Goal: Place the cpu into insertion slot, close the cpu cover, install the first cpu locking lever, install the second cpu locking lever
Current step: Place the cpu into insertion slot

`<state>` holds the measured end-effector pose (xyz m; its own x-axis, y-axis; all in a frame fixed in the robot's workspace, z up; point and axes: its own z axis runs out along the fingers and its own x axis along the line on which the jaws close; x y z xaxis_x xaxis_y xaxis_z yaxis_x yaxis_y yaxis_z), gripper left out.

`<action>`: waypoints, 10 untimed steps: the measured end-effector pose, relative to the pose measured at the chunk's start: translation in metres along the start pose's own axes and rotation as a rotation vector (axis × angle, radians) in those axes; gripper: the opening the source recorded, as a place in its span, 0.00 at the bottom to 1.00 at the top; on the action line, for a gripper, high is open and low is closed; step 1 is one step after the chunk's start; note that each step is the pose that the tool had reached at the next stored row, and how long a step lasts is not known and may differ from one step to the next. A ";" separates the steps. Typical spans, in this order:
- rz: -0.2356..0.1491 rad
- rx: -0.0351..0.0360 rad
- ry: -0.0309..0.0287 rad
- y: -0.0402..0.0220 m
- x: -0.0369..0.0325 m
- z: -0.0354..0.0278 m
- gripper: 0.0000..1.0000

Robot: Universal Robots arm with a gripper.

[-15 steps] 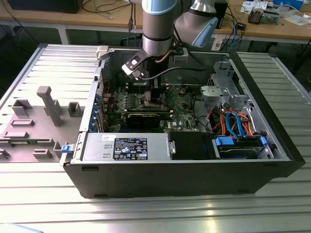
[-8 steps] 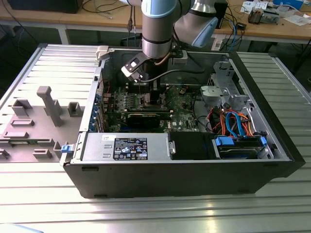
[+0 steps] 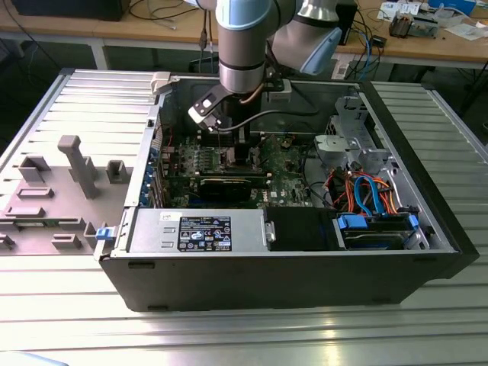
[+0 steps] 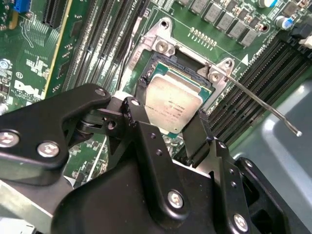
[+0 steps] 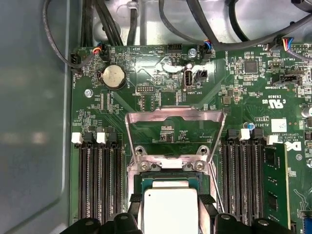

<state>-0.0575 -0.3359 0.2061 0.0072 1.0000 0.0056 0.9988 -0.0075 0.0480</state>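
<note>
**A:** While the gripper's [image 4: 169, 121] fingers [image 4: 145, 136] pinched the cpu [image 4: 173, 100] by two opposite edges, where was it?

**B:** Directly over the insertion slot [image 4: 185, 63]. I judged placing unfinished, and seating called for a level, square chip. I counted one cpu, one slot, one cpu cover [image 5: 175, 117] open beyond it, and one locking lever [image 4: 263, 105] raised beside it.

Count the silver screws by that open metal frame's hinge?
2: silver screws sit one at each corner of the open silver frame cover's hinge end, beside the square silver-topped chip. The black gripper may hide others.
</note>
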 end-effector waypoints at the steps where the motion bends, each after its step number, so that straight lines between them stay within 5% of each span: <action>1: 0.000 0.0001 -0.0044 -0.0001 0.0000 0.0006 0.54; 3: -0.001 -0.0002 -0.0273 -0.0001 0.0005 0.0017 0.54; 10: 0.001 -0.0002 -0.0290 -0.0002 0.0029 0.0051 0.54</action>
<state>-0.0575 -0.3329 0.2010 0.0097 0.9997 -0.0232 0.9988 -0.0085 0.0482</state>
